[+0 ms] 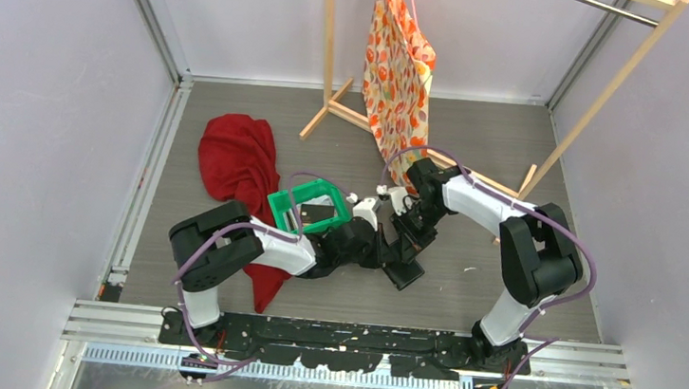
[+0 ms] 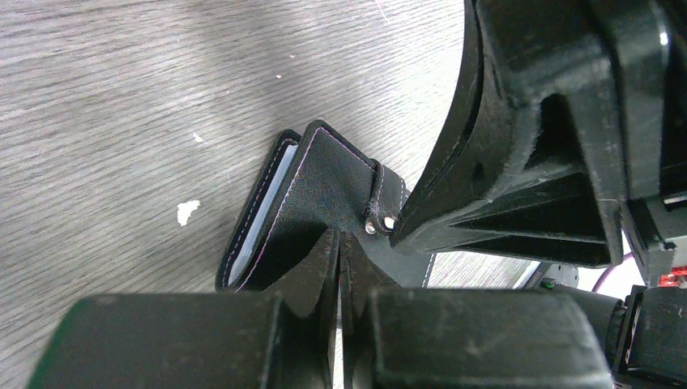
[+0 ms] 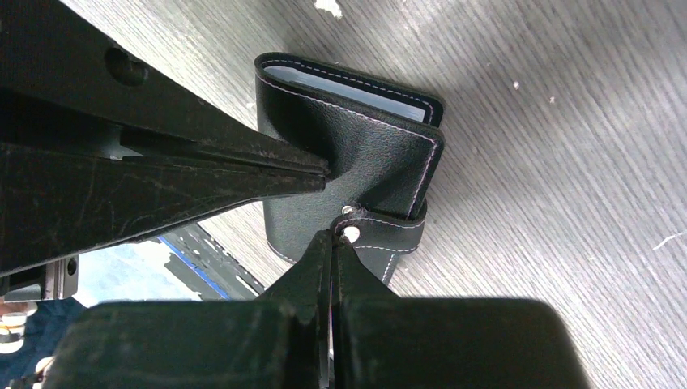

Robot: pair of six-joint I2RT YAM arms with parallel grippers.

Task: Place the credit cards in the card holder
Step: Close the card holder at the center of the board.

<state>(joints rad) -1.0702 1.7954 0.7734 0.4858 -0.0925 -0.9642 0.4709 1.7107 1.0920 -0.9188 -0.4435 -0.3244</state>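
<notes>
Up close, both wrist views show the card holder [image 2: 316, 186] on the bench [image 2: 121, 97]. The left end effector [image 2: 339, 237] is clamped on its cover and the right end effector [image 3: 332, 237] on its snap tab [image 3: 389, 231]. Only the overhead view shows the green tray [image 1: 298, 188] beside the left end effector.

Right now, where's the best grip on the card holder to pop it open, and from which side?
Probably the snap tab: it's a thin strap standing proud of the card holder, so pinch its free end by the stud, coming in along the cover. The right gripper is shut there; the left gripper braces the cover edge.
</notes>
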